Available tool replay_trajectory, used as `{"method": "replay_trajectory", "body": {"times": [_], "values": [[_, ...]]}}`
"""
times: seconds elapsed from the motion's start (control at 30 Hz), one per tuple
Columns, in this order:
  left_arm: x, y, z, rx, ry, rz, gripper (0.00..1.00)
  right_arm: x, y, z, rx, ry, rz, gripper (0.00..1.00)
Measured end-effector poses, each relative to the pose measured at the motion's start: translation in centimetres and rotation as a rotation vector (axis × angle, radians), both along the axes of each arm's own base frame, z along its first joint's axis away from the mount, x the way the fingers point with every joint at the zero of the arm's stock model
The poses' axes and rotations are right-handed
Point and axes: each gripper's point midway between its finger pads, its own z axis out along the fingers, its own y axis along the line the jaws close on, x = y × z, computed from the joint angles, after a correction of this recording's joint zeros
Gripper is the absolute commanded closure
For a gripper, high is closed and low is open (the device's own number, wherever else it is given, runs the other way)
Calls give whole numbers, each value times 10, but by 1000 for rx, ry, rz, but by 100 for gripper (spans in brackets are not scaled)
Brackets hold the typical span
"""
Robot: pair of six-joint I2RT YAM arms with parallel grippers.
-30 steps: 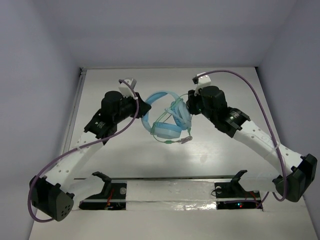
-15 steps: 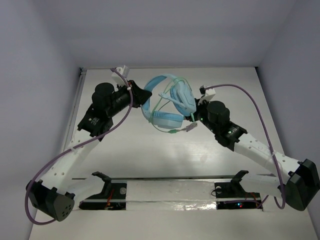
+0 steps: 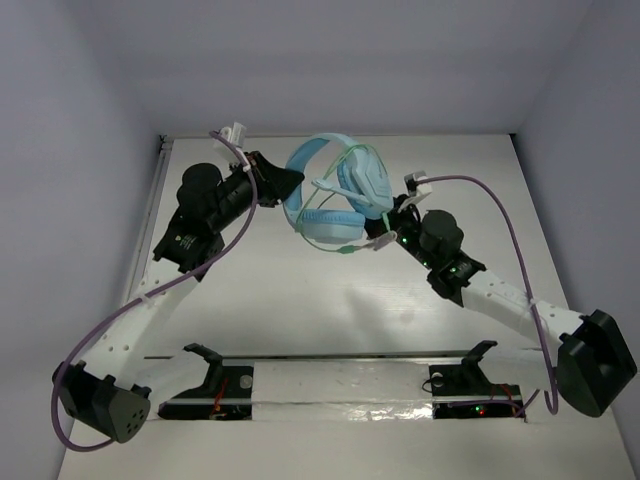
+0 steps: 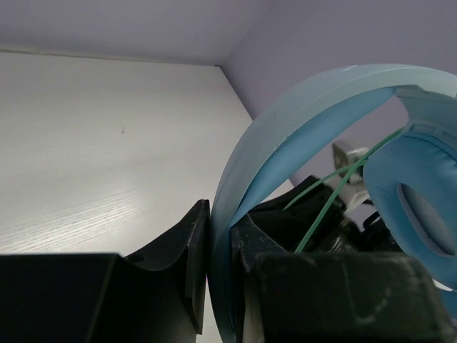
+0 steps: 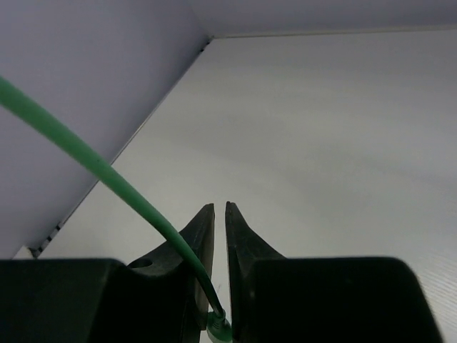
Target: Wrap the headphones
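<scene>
The light blue headphones hang above the table's far middle. My left gripper is shut on the curved headband, which is pinched between its black fingers. One padded ear cup shows at the right of the left wrist view. The thin pale green cable runs around the ear cups and down to my right gripper. In the right wrist view the cable passes between the nearly closed fingers, and its plug end sits at their base.
Thick purple arm cables loop over both arms. White table with a raised edge on the left and grey walls around. Two black brackets stand on the near rail by the arm bases.
My left gripper has carried the headphones farther back and higher. My right gripper has dropped lower and come in under the ear cups, still holding the cable end.
</scene>
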Motion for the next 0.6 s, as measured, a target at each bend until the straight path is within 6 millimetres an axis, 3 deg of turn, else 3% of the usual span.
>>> {"method": "replay_trajectory", "body": {"times": [0.13,0.2,0.47,0.6], "values": [[6,1,8,-74,-4,34,100,0,19,-12,49,30,73,84],[13,4,1,-96,15,76,100,1,30,-23,77,68,111,84],[53,39,-72,-110,131,381,100,-9,78,-70,236,300,233,77],[71,54,-104,-114,173,514,100,-22,105,-80,360,408,289,75]]}}
